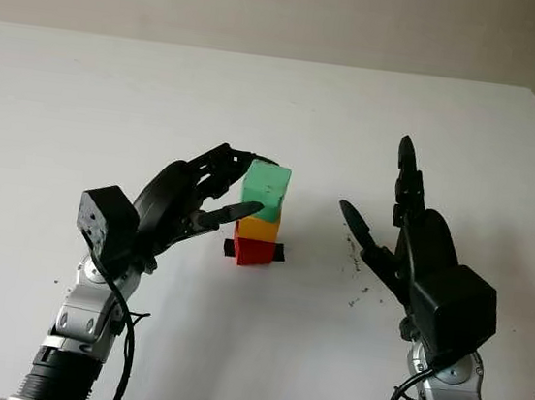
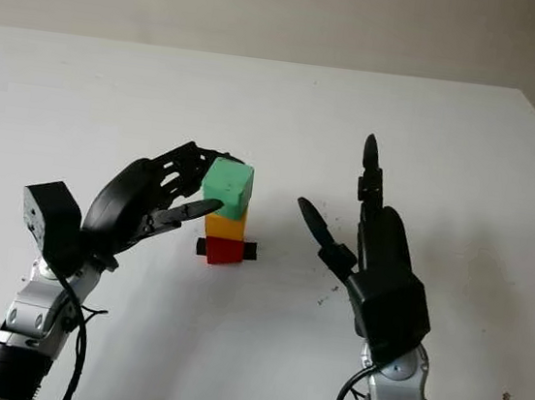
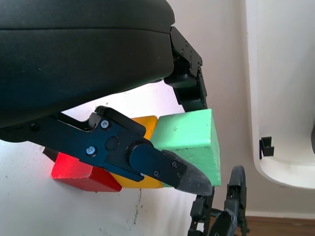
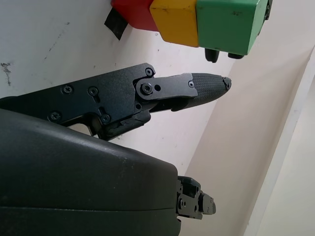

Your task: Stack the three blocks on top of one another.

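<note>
The white table carries everything, with the block tower near its middle as the landmark. To the right of the tower, well apart from it, the right hand stands upright with its palm toward the blocks, open and holding nothing. To the left of the tower, the left hand curls around the top block, its fingers closed on the green block from the front and the far side. That green block sits topmost and slightly askew on the yellow block, which rests on the red block at the base. A strip of black tape lies under the tower, sticking out both sides. Dark specks dot the table between the tower and the right hand.
</note>
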